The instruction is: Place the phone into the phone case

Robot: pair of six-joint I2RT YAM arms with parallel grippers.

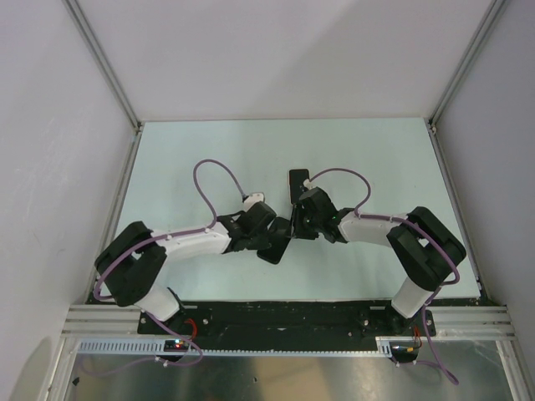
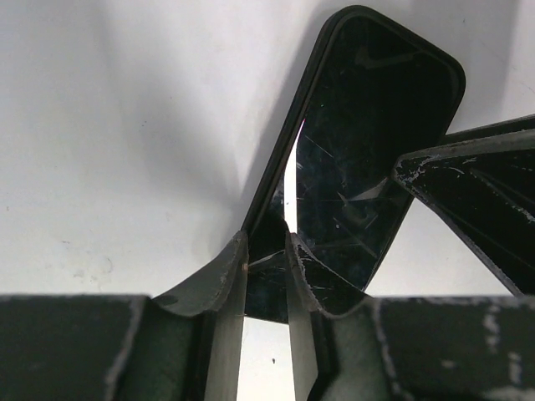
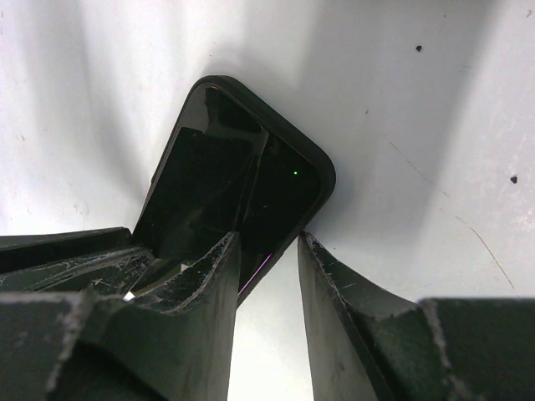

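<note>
Left fingers are seen in the left wrist view set narrowly apart, astride the thin raised rim of a black rounded-rectangular phone case, with the rim end lying against the inner face of one finger; whether the rim is clamped or only straddled cannot be told. In the same view a black glossy phone with a scratched screen is shown beside that rim, parted from it along one long side by a sliver of light, and a finger of the other arm is laid over its far edge. The right wrist view shows what is hidden there. The right fingers are set apart astride a long edge of the case near a rounded corner, one finger lying over the glossy dark face inside the rim and the other set at the rim's outer side. Only in the top view is the whole layout given. Two white and black arms are bent inward, so that their wrists meet over the middle of the pale surface. Phone and case are seen there as one dark slanted strip between them, and looped purple cables are carried above each forearm.
</note>
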